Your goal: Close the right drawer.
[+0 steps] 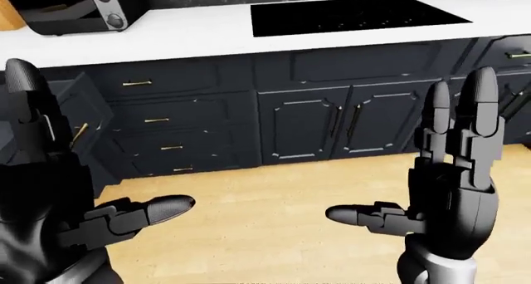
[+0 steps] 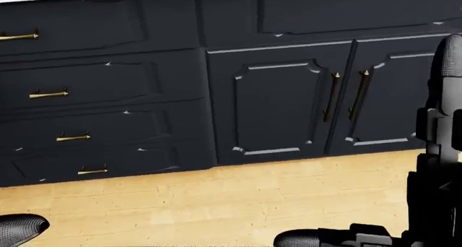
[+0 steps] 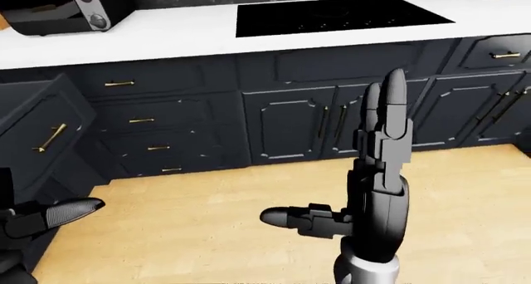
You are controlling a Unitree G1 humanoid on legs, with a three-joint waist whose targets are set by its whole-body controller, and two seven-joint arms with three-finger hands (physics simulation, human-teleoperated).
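A dark drawer (image 3: 42, 131) with a gold handle stands pulled out of the cabinet run at the left edge of the right-eye view. Further right, a closed stack of drawers (image 1: 157, 119) with gold handles sits under the white counter (image 1: 191, 32). Another small drawer (image 3: 496, 52) at the upper right looks closed. My left hand (image 1: 99, 137) is raised at the lower left, fingers spread and empty. Over the floor, my right hand (image 1: 411, 159) is held upright and open, holding nothing. Both hands are well short of the cabinets.
A black cooktop (image 1: 357, 13) is set into the counter above double cabinet doors (image 2: 339, 95). A black appliance (image 1: 75, 7) stands on the counter at the upper left. Light wood floor (image 1: 274, 197) stretches between me and the cabinets.
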